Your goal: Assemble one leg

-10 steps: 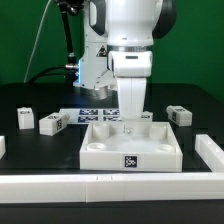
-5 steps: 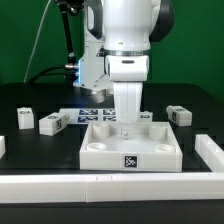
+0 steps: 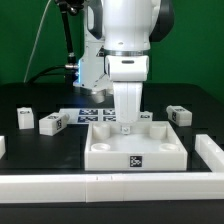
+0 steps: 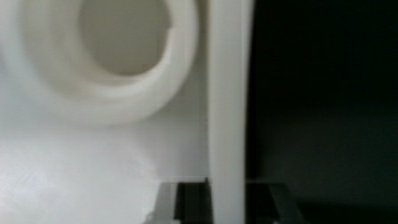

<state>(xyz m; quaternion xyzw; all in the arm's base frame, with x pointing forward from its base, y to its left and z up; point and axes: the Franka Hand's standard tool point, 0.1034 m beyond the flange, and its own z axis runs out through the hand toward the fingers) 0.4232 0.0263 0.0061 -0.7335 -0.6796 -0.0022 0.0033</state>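
Four legs lie loose on the black surface [image 3: 40, 150] in my exterior view: the first leg [image 3: 179, 114] at 2 o'clock from the white square piece [image 3: 105, 155], the second leg [image 3: 52, 122] and third leg [image 3: 22, 118] near 10 o'clock, the fourth leg partly hidden behind the gripper. The gripper [image 3: 125, 128] sits at that piece's 12 o'clock wall. In the wrist view, my jaws clamp the wall beside a round socket [image 4: 116, 50].

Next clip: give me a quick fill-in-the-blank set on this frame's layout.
The exterior view's right holds only ____ leg.
The gripper hangs over the square piece, whose colour is ____.
The marker board lies on the table, which is ____.
Missing words: one; white; black.
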